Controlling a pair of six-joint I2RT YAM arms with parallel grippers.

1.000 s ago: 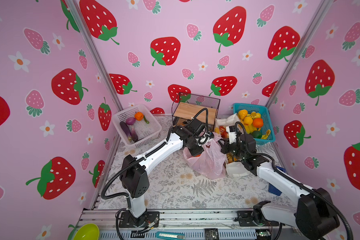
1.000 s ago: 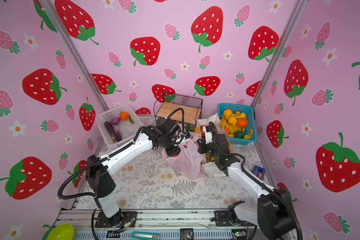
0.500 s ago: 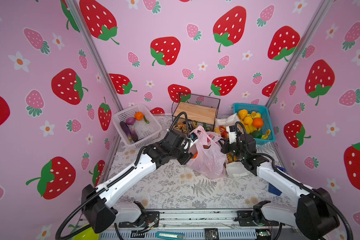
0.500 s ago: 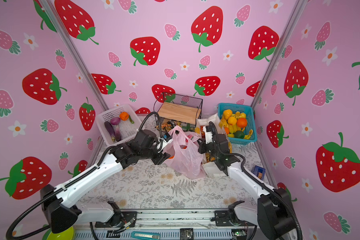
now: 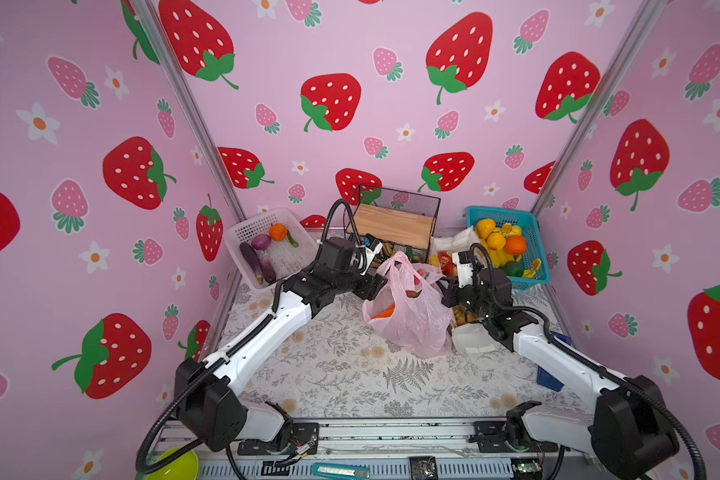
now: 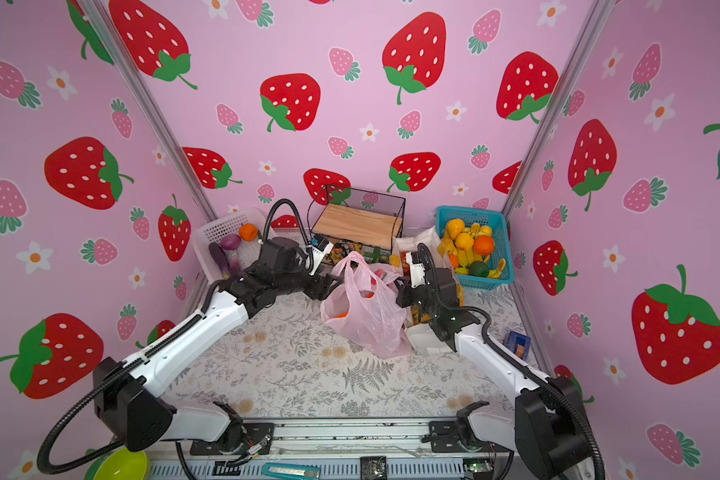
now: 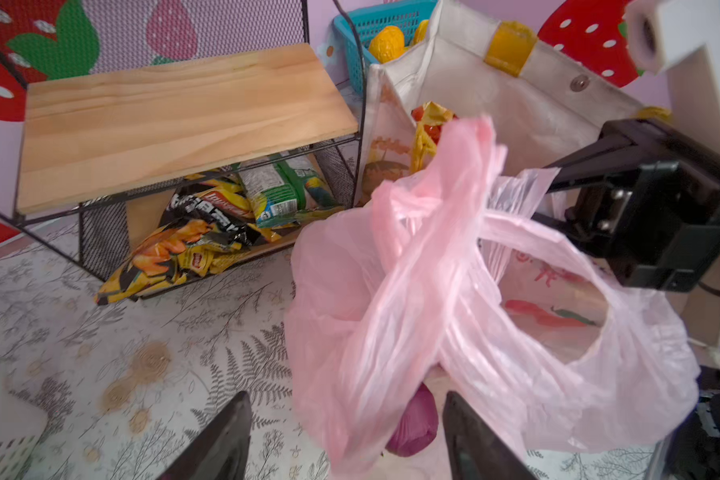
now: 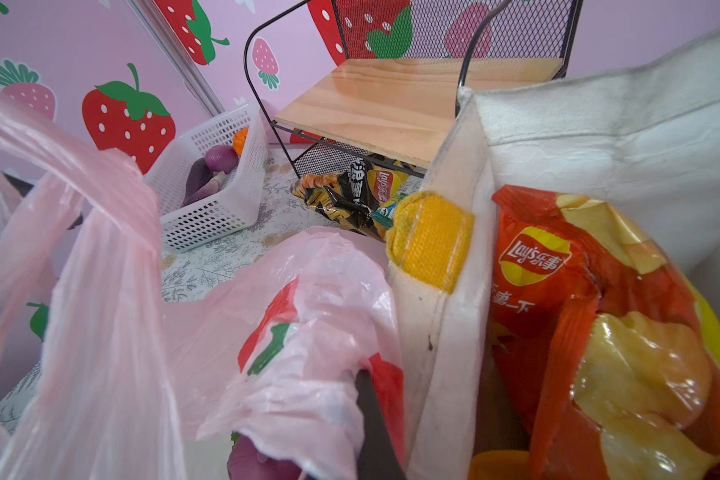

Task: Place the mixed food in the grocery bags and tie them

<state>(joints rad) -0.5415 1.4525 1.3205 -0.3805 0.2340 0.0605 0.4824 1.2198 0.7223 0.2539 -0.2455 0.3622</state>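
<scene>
Two grocery bags stand side by side, touching, only the pink one between the two grippers in both top views.

Item 1: pink bag (image 5: 408, 320) (image 6: 364, 320). Thin and translucent, standing on the table (image 5: 341, 374). Long axis upright, with the mouth and loop handles uppermost and the base down. Its side bulges into the gap between the fingers (image 7: 225, 436) of the left gripper (image 7: 346, 440), which stand wide apart and clasp nothing. Whether either finger touches the plastic cannot be told. A purple piece (image 7: 412, 419) lies inside the bag, just ahead of that gap. One handle rises ahead of the left fingertips and crosses over the mouth.

Right gripper (image 7: 543, 191): fingers drawn narrow, pinching the far handle of the pink bag. In the right wrist view, plastic drapes over one dark finger (image 8: 371, 415).

Item 2: canvas tote (image 7: 495, 95) (image 5: 470, 338). White with yellow handle patches, upright, mouth up. It sits just beside the right fingers, on the side away from the left gripper. A red-orange snack packet (image 8: 558, 291) stands on end inside it, long axis upright, top edge toward the mouth.
</scene>
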